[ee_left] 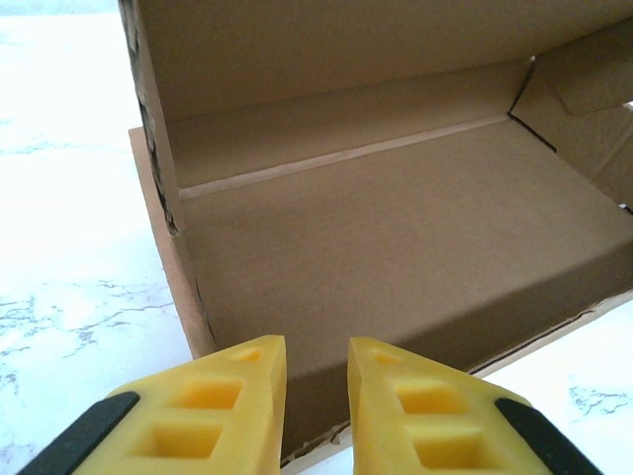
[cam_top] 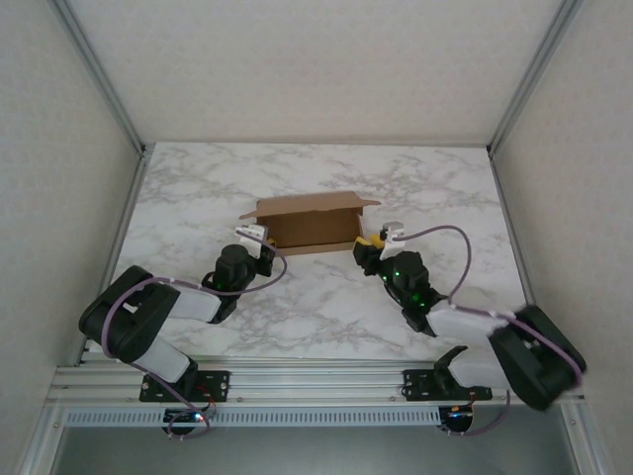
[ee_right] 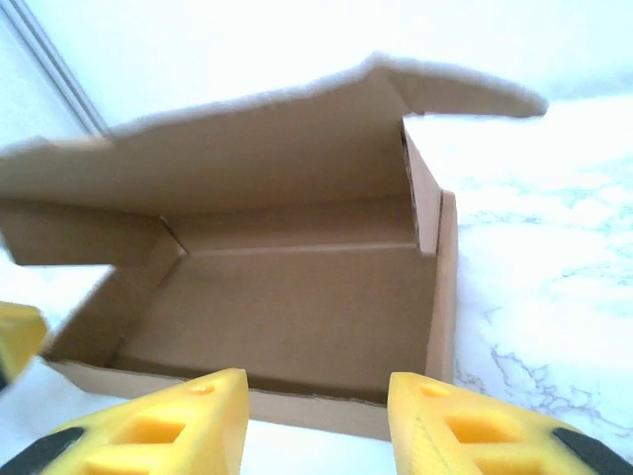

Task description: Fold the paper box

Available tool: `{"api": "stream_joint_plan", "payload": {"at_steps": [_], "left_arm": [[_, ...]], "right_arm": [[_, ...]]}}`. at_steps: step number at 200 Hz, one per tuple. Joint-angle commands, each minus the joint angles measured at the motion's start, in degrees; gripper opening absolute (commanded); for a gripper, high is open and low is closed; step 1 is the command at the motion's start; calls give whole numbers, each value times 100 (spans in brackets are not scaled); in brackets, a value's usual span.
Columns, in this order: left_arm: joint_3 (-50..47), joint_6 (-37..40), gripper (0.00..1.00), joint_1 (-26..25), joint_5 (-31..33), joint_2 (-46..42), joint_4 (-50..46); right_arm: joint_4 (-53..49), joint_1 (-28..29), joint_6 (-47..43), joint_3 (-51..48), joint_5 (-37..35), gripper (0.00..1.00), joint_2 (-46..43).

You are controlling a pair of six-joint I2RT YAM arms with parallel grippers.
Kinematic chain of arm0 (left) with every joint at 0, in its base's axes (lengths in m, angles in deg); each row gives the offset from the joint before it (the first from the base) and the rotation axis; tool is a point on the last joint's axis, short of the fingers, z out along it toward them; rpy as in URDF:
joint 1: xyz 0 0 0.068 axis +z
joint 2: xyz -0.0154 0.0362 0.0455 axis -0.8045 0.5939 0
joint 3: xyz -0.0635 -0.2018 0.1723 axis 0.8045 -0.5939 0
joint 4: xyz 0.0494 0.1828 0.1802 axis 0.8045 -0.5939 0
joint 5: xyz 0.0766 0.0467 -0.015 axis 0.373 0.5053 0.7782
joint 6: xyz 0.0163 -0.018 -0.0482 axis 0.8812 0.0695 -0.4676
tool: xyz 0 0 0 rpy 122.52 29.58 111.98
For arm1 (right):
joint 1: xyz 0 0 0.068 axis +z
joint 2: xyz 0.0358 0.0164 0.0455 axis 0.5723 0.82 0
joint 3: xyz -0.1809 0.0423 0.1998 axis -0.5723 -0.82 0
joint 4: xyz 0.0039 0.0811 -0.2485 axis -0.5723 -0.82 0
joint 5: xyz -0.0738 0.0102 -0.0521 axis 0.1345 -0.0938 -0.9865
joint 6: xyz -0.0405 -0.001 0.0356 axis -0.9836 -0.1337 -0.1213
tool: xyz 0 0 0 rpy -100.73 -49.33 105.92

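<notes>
Centre of the top view: the paper box (cam_top: 315,230) lies with its long axis left to right. It is plain brown, with the lid leaning forward from the far side. The left gripper (cam_top: 255,236) and right gripper (cam_top: 368,242) flank its ends. Left wrist view: fingers (ee_left: 223,406) are narrowly parted at the near corner, holding nothing. Right wrist view: fingers (ee_right: 168,426) are partly open before the near wall.

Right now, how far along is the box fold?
Done: the paper box already stands as a shallow tray, with its side walls up. In hand: nothing gripped; the left gripper and right gripper hover open at its near edge. Left: the lid leans forward from the back, not yet closed and tucked.
</notes>
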Motion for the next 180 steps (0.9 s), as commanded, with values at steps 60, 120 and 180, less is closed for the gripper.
{"api": "stream_joint_plan", "payload": {"at_steps": [60, 120, 180], "left_arm": [[-504, -1198, 33, -144, 578, -1353, -281], [-117, -3179, 38, -148, 3257, -2912, -3240], [1507, -2475, 51, 391, 3340, -2682, -4930]], "right_arm": [[-3597, -54, 33, 1680, -1902, 11, -2179], [-6992, -260, 515, 5336, -2112, 24, 436], [-6511, -828, 374, 6143, 476, 0, 1462]]}}
